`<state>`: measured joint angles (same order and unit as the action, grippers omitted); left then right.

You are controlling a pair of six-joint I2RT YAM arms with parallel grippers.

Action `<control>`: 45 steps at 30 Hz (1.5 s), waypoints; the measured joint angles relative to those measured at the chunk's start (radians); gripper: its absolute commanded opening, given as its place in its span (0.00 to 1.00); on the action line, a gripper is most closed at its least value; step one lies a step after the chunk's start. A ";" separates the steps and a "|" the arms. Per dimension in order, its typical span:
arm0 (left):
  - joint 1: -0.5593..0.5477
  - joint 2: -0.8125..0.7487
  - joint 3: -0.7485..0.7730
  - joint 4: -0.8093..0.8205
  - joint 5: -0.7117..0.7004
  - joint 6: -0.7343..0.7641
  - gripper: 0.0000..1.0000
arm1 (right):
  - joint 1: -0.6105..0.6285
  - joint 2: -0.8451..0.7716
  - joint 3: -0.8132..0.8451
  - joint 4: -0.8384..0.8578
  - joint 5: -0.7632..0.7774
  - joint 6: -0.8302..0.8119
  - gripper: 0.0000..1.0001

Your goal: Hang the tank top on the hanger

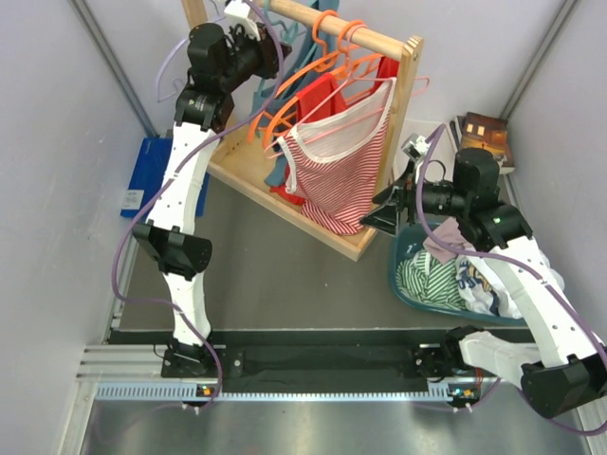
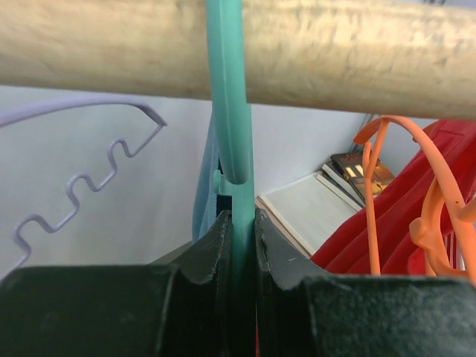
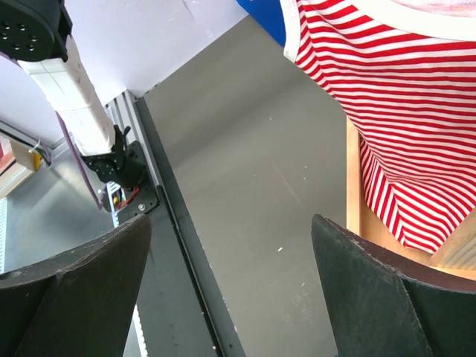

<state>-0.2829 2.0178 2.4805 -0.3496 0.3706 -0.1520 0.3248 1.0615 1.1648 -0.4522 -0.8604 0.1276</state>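
- The flat grey table [image 1: 275, 284] lies bare from the black rail at its near edge up to the rack's base. That is the widest free room, and pale walls close in on both sides.
- A light wooden clothes rack [image 1: 285, 204] stands diagonally at the far centre. Its base edge runs down to the right and its round wooden rail [image 2: 335, 52] lies across the top.
- A red-and-white striped sleeveless top [image 1: 341, 166] hangs in front, its hem reaching down inside the base edge.
- A round teal laundry basket [image 1: 398, 280] with heaped clothes sits at the right, just beside the rack's near corner.
- A solid red top [image 2: 416, 216] hangs behind the striped one.
- The plain dusty teal-blue tank top [image 1: 278, 173] hangs low under the rail's left end, mostly hidden by the other garments. I cannot tell whether it sits on the hanger.
- The right gripper [image 3: 230, 282] hovers over bare table beside the base edge, jaws spread wide and empty.
- The left gripper [image 2: 239, 223] is up at the rail, jaws pinched tight on the hanger's stem.
- The thin teal-green plastic hanger [image 2: 230, 111] hooks over the rail.
- Thin orange plastic hangers [image 2: 372, 201] crowd its right side.
- A lilac notched hanger [image 2: 89, 178] lies to its left, apart from it.
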 measured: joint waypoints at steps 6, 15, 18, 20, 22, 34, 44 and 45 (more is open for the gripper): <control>-0.019 0.011 0.000 0.000 0.007 -0.003 0.00 | 0.000 0.000 0.000 0.001 0.000 0.000 0.88; -0.026 -0.006 -0.017 -0.010 -0.009 0.014 0.19 | 0.000 0.000 -0.014 0.008 0.000 0.000 0.88; -0.026 -0.017 -0.022 -0.020 -0.019 0.017 0.32 | 0.000 -0.001 -0.020 0.011 -0.001 0.000 0.88; -0.026 -0.021 -0.022 -0.014 -0.022 0.013 0.47 | 0.000 -0.001 -0.020 0.011 0.000 0.000 0.88; -0.026 -0.030 -0.022 -0.010 -0.026 0.010 0.54 | 0.000 -0.001 -0.020 0.011 -0.001 -0.001 0.88; -0.027 -0.099 -0.029 0.013 -0.080 -0.006 0.99 | 0.000 -0.018 -0.020 0.009 0.005 -0.006 0.88; -0.028 -0.425 -0.413 0.024 -0.384 0.041 0.99 | -0.007 -0.055 -0.043 0.004 0.134 -0.001 0.88; -0.029 -0.491 -0.484 0.025 -0.449 0.039 0.99 | -0.014 -0.057 -0.047 0.000 0.162 0.004 0.88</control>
<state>-0.3119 1.5272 1.9961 -0.3244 -0.0788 -0.1127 0.3107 1.0046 1.1175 -0.4519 -0.6987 0.1314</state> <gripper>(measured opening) 0.989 0.884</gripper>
